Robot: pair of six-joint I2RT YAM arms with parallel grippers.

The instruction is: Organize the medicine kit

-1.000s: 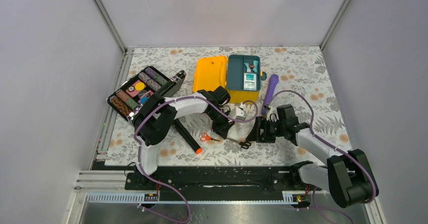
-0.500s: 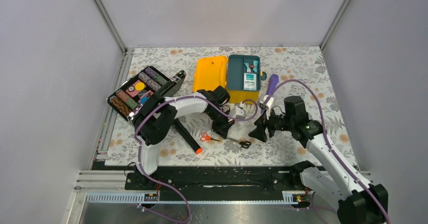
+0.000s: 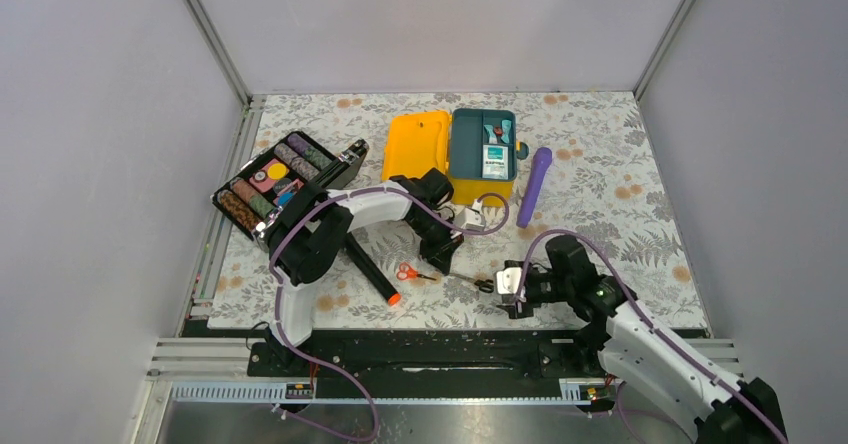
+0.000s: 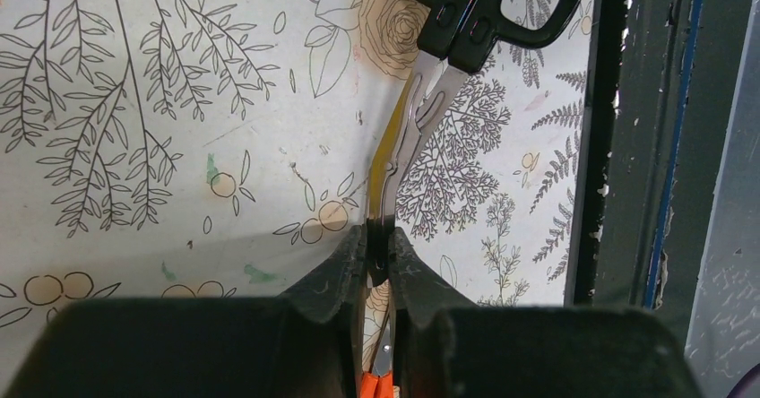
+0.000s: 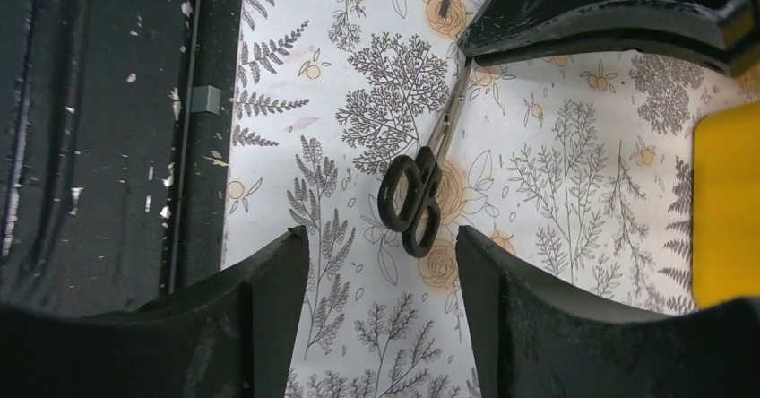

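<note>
The medicine kit (image 3: 418,147) lies open at the back centre, its yellow lid to the left of its teal insert tray (image 3: 484,144); its yellow edge shows in the right wrist view (image 5: 728,201). Black-handled scissors (image 3: 472,281) lie on the floral mat in front of it. My left gripper (image 3: 446,256) is shut on their metal blades (image 4: 380,210), and the black handles (image 4: 488,4) point away from it. My right gripper (image 3: 514,294) is open and empty just right of the handles (image 5: 414,203), low over the mat and apart from them.
Orange-handled scissors (image 3: 408,273) and a black marker with an orange tip (image 3: 372,269) lie left of my left gripper. A purple tube (image 3: 534,186) lies right of the kit. A black tray of coloured rolls (image 3: 275,184) stands at the left. The black base rail (image 5: 99,129) runs along the near edge.
My right arm has swung away from the purple tube and come down near the front edge, beside the scissors' handles. My left arm has not moved.
</note>
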